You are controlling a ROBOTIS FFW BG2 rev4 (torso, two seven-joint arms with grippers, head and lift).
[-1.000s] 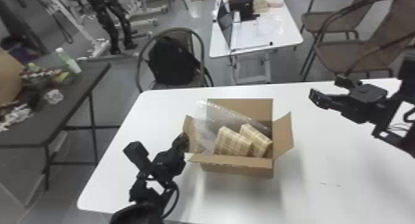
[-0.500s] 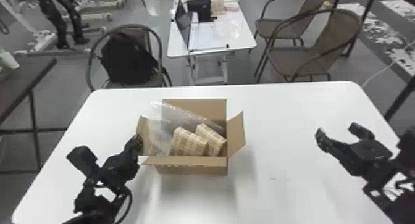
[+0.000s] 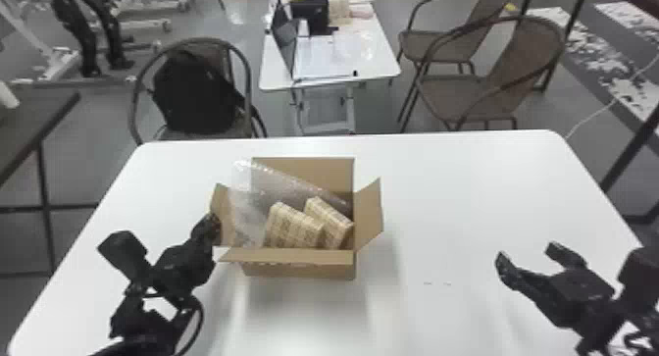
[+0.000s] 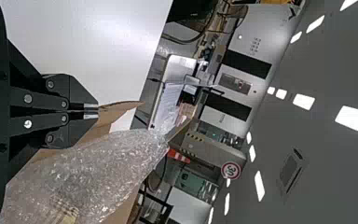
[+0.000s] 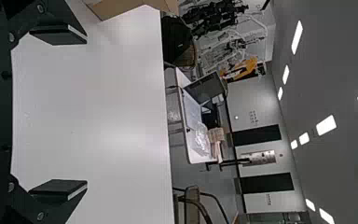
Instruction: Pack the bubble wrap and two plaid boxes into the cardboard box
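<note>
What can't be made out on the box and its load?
Box floor: head view, under plaid boxes and bubble wrap.
Plaid boxes' lower ends: head view, behind front flap.
Plaid boxes, mostly: left wrist view, bubble wrap in front.
Most of box: right wrist view, cut off by edge.

Left arm [image 3: 139, 325]: black, angular, with boxy housing [image 3: 122, 254] and looped black cable [image 3: 200, 316]. Left fingers [image 3: 206, 227]: black, with round silver screws [image 4: 28, 99]. Right arm [image 3: 583, 291]: black. Right fingers [image 3: 512, 274]: black, flat-faced, wedge-shaped, with pale edges [image 5: 78, 32].
</note>
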